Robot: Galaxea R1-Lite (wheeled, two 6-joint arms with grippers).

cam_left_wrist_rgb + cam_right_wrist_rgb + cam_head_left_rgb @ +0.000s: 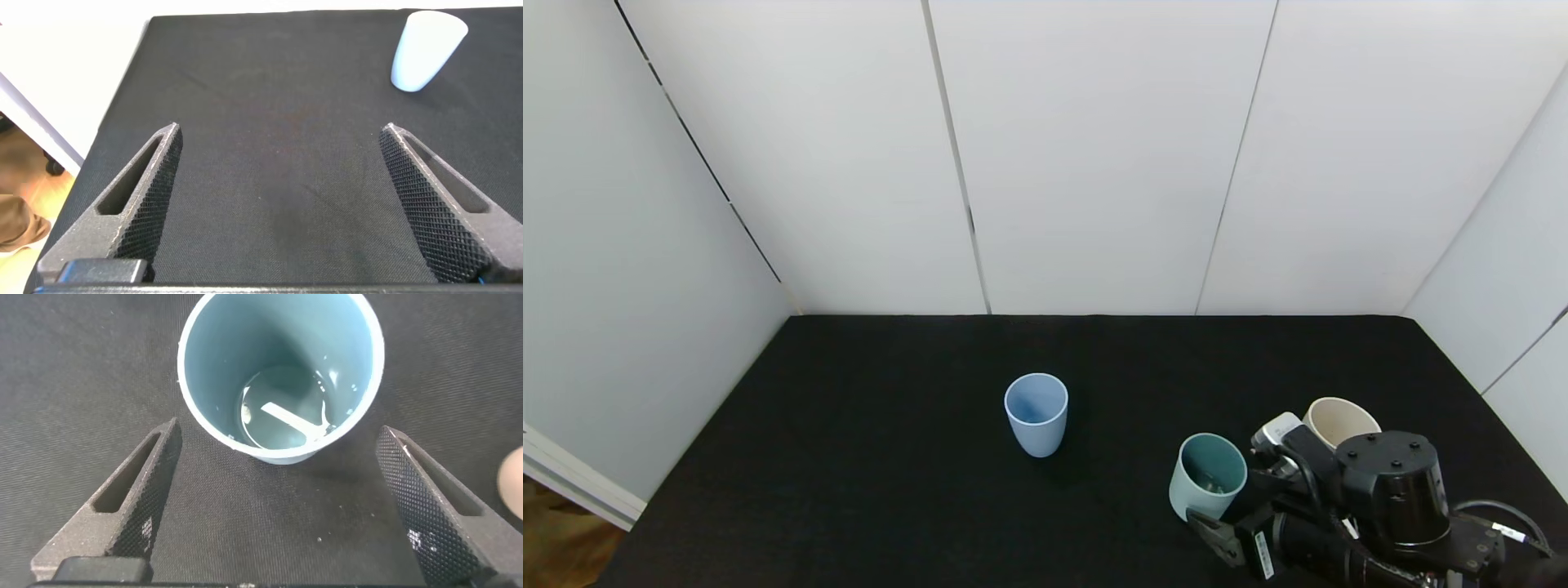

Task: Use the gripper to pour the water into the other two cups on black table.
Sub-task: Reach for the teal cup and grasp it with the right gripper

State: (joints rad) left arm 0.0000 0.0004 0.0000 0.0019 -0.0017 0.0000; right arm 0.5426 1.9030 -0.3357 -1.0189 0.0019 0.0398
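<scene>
The teal-green cup (1209,478) stands on the black table (890,490) at the front right, with a little clear water (286,416) glinting at its bottom. My right gripper (1241,502) is open just beside it; in the right wrist view (279,429) the cup (282,376) sits just ahead of the spread fingers (147,490), untouched. The cream-beige cup (1339,420) stands behind the right wrist. The light blue cup (1036,412) stands at the table's middle. My left gripper (280,129) is open and empty over bare table, out of the head view.
White panel walls close the table at the back and both sides. The light blue cup (425,49) shows far off in the left wrist view. The table's left edge (122,90) drops to a wooden floor. The cream cup's rim (513,478) shows in the right wrist view.
</scene>
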